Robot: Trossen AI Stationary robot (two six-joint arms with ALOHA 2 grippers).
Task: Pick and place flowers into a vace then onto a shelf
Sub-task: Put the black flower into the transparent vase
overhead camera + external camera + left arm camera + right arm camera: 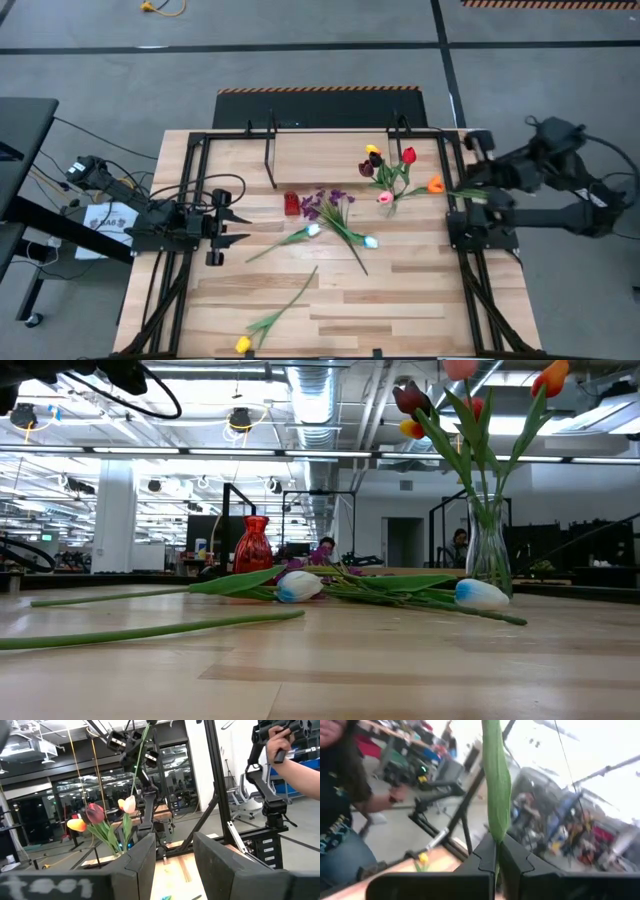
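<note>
While the left gripper (236,226) waits with its fingers apart and empty at the table's left side in the high view, the right gripper (470,193) holds a green stem (450,191) beside the glass vase (392,205) of tulips (408,156); loose flowers (335,222) lie mid-table. From the low view, the vase (489,555) stands upright with blooms, white tulips (298,587) lying flat. Through the left wrist view, the other arm lifts a stem (138,757) high. By the right wrist view, jaws pinch the stem (497,785). Likely next: lower it into the vase
</note>
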